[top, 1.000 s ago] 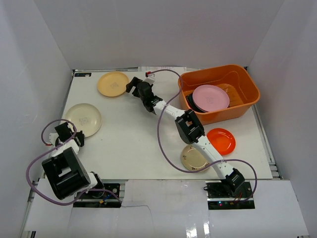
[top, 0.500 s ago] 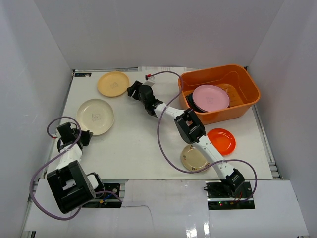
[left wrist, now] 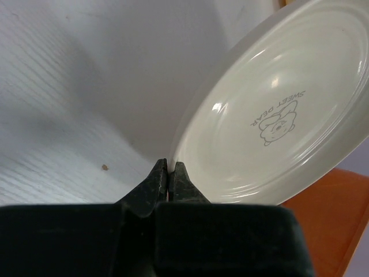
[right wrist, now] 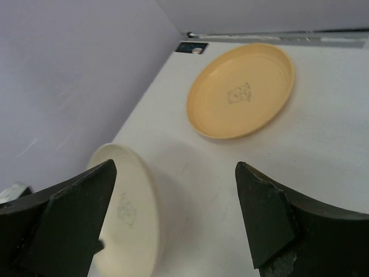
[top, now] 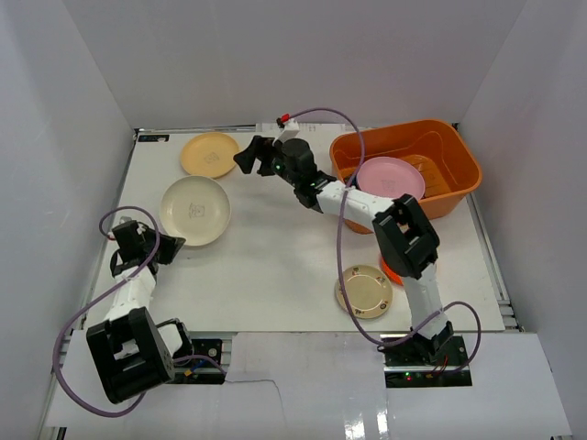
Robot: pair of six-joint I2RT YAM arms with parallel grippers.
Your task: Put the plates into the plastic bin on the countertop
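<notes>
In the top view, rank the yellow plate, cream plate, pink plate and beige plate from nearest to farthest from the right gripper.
From the right gripper:
1. yellow plate, just to its left, by the far edge.
2. cream plate, left and closer to the arm bases.
3. pink plate, to the right, inside the orange bin.
4. beige plate, right side, near edge.

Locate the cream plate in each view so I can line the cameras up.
Top external: cream plate left of centre, near rim in the left gripper.
Left wrist: fills the right half, tilted, rim pinched at the fingertips.
Right wrist: bottom left, by one finger of the open right gripper.
Landmark: yellow plate, beyond it in top and right wrist; not in left wrist.
</notes>
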